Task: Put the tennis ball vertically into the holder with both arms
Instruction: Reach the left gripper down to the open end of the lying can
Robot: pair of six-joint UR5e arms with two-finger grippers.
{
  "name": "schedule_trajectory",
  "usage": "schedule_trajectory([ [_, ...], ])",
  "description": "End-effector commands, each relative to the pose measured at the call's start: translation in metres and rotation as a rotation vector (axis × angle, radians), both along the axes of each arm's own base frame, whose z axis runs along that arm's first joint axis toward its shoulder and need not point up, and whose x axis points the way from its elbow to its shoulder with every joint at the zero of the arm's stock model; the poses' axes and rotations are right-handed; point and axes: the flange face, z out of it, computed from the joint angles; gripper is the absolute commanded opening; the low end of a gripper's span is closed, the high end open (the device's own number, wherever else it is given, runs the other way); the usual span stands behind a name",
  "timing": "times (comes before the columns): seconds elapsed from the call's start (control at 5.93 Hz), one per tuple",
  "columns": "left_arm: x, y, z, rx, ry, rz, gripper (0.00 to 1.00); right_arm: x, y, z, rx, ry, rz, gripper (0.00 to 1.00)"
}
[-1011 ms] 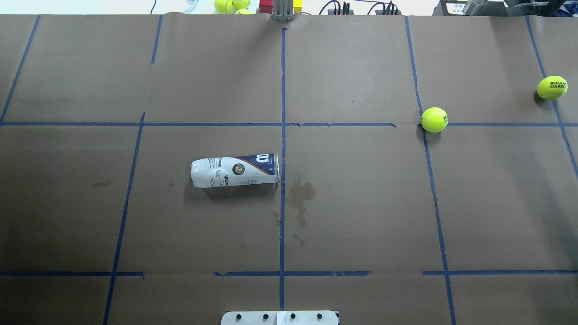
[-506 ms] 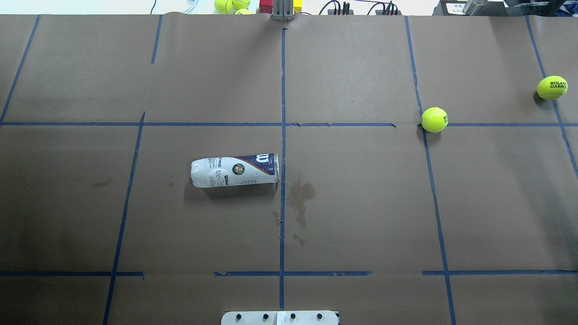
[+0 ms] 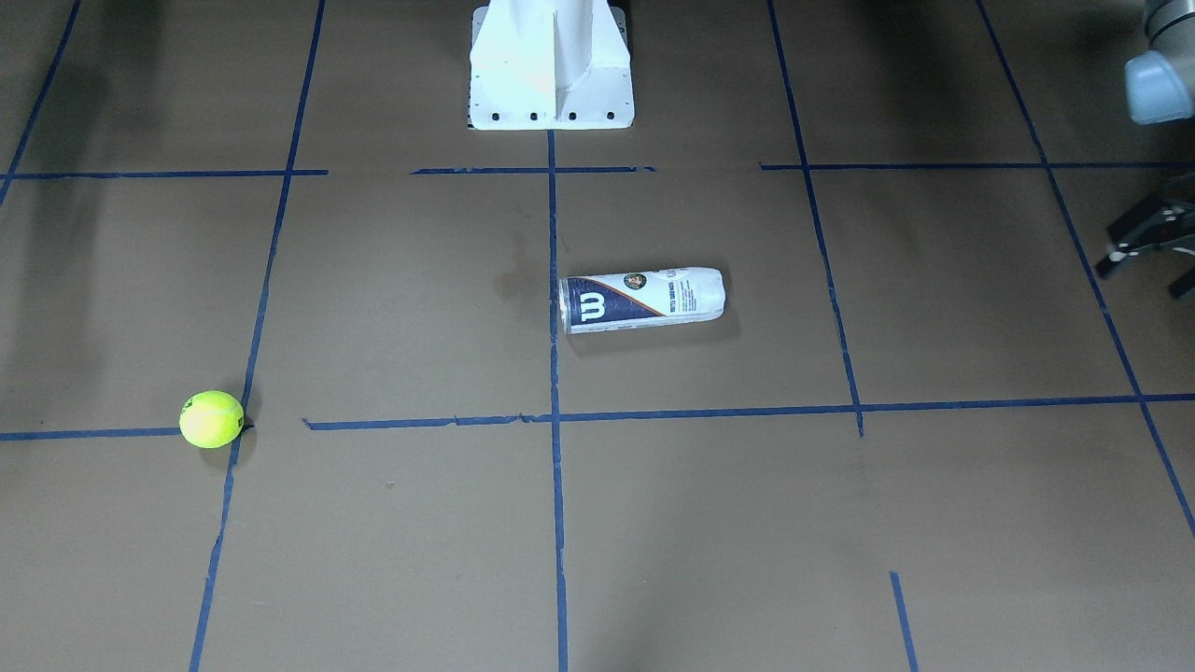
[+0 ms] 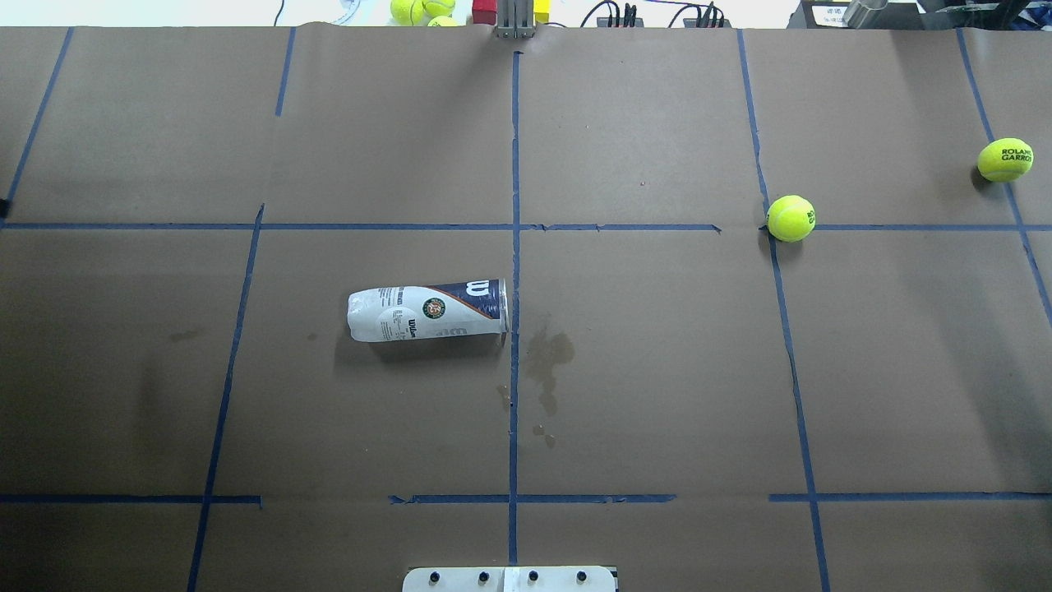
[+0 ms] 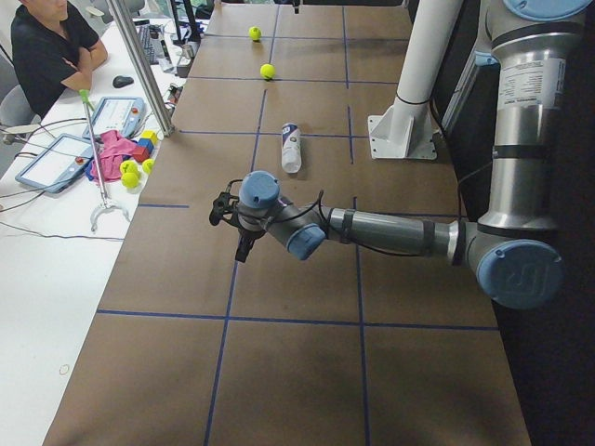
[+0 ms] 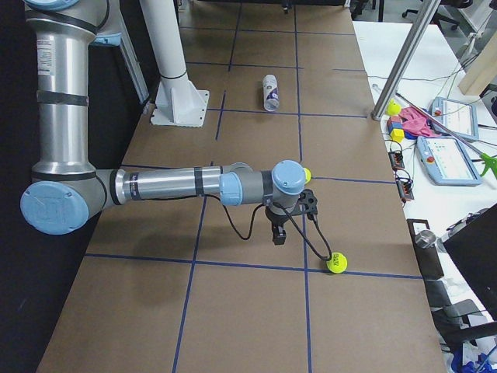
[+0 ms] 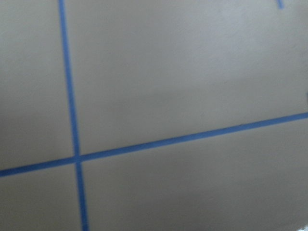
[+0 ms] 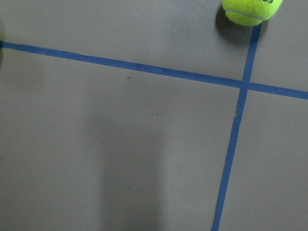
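Lying flat, holder (image 4: 427, 312) (white "W" logo)

Holder (image 4: 427, 312) label: white "W" + "Wilson"; far-right tennis ball (image 4: 1004, 159): "ROLAND GARRO", end cut off.

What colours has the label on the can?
Navy and white on the holder; front-facing view shows it best.

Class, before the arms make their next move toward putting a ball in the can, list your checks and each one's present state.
1. Holder upright: not ok, it lies on its side.
2. Tennis ball unobstructed: ok, nothing touches it.
3. Left gripper at the holder: not ok, apart from it.
4. Right gripper above a ball: not ok, off to one side.
5. Either gripper open: cannot tell.
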Motion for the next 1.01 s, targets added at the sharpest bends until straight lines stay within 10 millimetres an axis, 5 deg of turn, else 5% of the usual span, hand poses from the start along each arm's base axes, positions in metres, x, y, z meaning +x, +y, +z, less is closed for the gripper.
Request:
schedule_trajectory([
  [0.0, 0.163, -0.003, -0.119, 0.196, 0.103, 0.258, 1.0, 0.001, 0.003, -0.008, 0.064, -0.008, 0.001, 1.0],
  [0.17, 0.23, 0.013, -0.172, 0.275, 0.155, 0.362, 1.0, 0.001, 0.004, -0.01, 0.072, -0.011, 0.0, 1.0],
  [0.51, 0.283, 0.02, -0.246, 0.61, 0.155, 0.464, 0.98, 0.001, 0.003, -0.013, 0.073, -0.011, 0.003, 1.0],
  [0.67, 0.316, 0.028, -0.277, 0.78, 0.095, 0.446, 0.99, 0.001, 0.003, -0.014, 0.076, -0.012, 0.003, 1.0],
  [0.84, 0.342, 0.038, -0.279, 0.791, 0.067, 0.465, 1.0, 0.0, 0.0, -0.02, 0.092, -0.012, 0.0, 1.0],
])
